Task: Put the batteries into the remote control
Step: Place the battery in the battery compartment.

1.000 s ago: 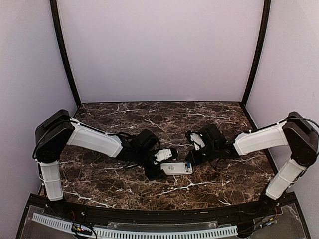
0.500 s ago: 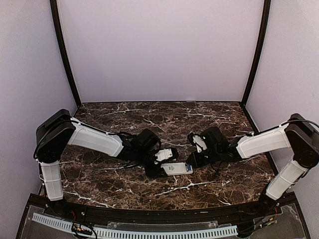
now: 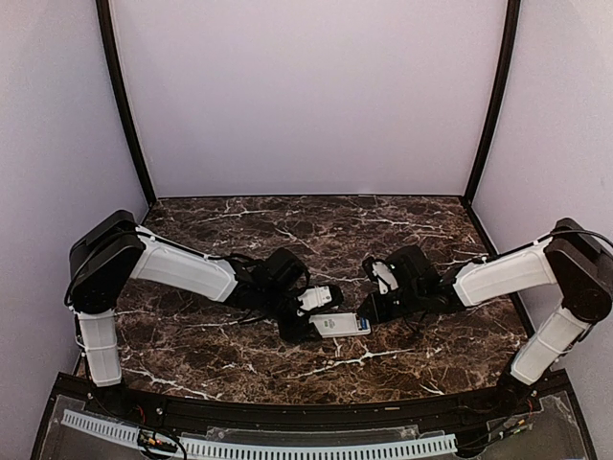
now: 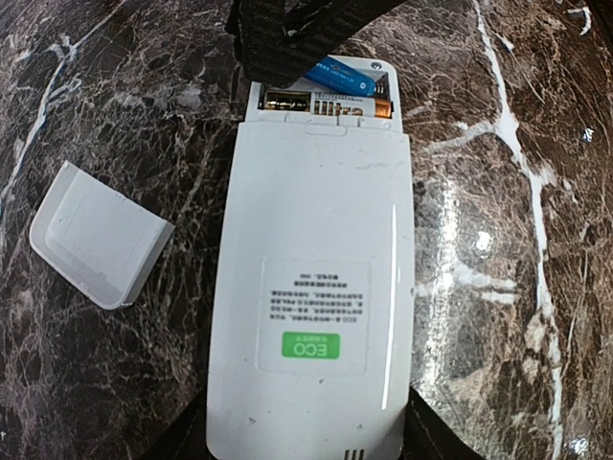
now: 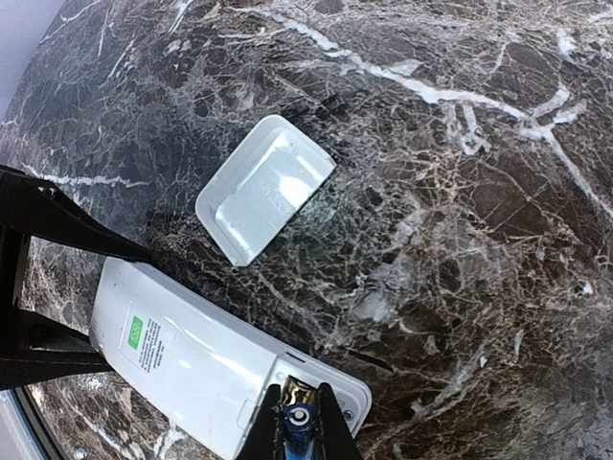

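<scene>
The white remote control (image 4: 311,287) lies back up on the marble, green ECO label showing; it also shows in the top view (image 3: 340,326). My left gripper (image 4: 306,452) is shut on its closed end, fingers (image 4: 431,443) on both sides. The battery bay at the far end is open. One battery (image 4: 330,106) lies seated in it. My right gripper (image 5: 300,436) is shut on a blue battery (image 5: 299,419), held tilted with one end in the bay (image 4: 343,79). The right gripper in the top view (image 3: 370,310) sits at the remote's right end.
The loose white cover piece (image 5: 263,187) lies inside up on the marble just beyond the remote, also in the left wrist view (image 4: 96,235). Both arms meet at the table's middle. Walls enclose the table on three sides.
My right gripper has shifted slightly down and toward the remote's open end with the blue battery. The left gripper and remote have barely moved.
</scene>
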`<state>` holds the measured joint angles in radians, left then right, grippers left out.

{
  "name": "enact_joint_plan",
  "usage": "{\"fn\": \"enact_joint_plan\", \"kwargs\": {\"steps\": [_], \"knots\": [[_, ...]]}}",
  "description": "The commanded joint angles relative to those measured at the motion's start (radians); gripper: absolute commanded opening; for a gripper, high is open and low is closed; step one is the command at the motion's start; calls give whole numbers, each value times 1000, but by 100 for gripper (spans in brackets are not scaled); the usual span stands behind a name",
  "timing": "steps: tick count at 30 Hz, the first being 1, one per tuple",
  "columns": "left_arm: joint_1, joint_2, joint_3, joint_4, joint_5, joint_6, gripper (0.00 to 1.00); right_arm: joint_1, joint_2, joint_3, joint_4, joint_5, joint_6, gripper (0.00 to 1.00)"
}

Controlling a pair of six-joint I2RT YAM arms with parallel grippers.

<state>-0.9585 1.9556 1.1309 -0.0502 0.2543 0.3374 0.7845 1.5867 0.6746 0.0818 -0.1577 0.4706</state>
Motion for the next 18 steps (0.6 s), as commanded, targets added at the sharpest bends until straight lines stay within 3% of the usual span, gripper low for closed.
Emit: {"fn": "enact_joint_plan", "kwargs": {"steps": [1, 10, 18], "knots": [[0, 48, -13, -93, -11, -28, 11, 16, 43, -46, -118, -12, 21, 0], [-1, 41, -1, -84, -22, -41, 48, 24, 28, -92, -89, 18, 45, 0], [-25, -43, -32, 30, -54, -33, 67, 26, 4, -154, -8, 27, 50, 0]]}}
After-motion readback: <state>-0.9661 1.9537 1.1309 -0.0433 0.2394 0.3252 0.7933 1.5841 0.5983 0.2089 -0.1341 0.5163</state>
